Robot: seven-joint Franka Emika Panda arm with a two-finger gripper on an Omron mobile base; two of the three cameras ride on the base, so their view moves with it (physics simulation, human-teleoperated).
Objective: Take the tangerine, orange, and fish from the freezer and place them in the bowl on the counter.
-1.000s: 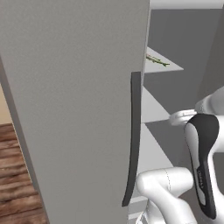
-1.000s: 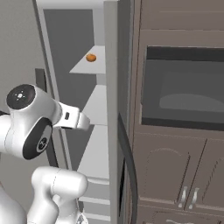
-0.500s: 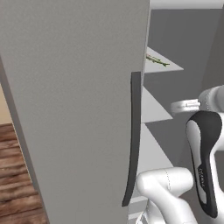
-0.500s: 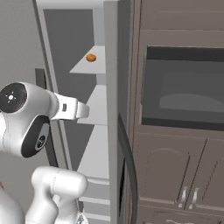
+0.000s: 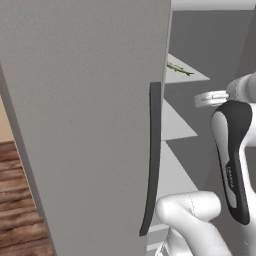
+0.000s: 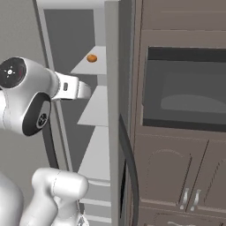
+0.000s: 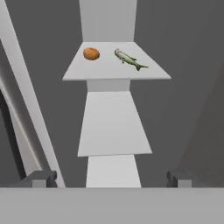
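Two fingertips point(image 7: 39, 178) set wide apart, the hand point(image 7: 109, 179) reaches level into the freezer point(image 5: 90, 125) below the fish point(image 7: 129, 59).

Glossy white rounded arm links point(image 5: 187, 217), dark grey joint covers, small markings

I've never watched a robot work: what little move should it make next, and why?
Probably reach forward and up toward the top shelf of the freezer. The orange fruit and the fish lie there side by side, apart, and the gripper is open, empty and well short of them.
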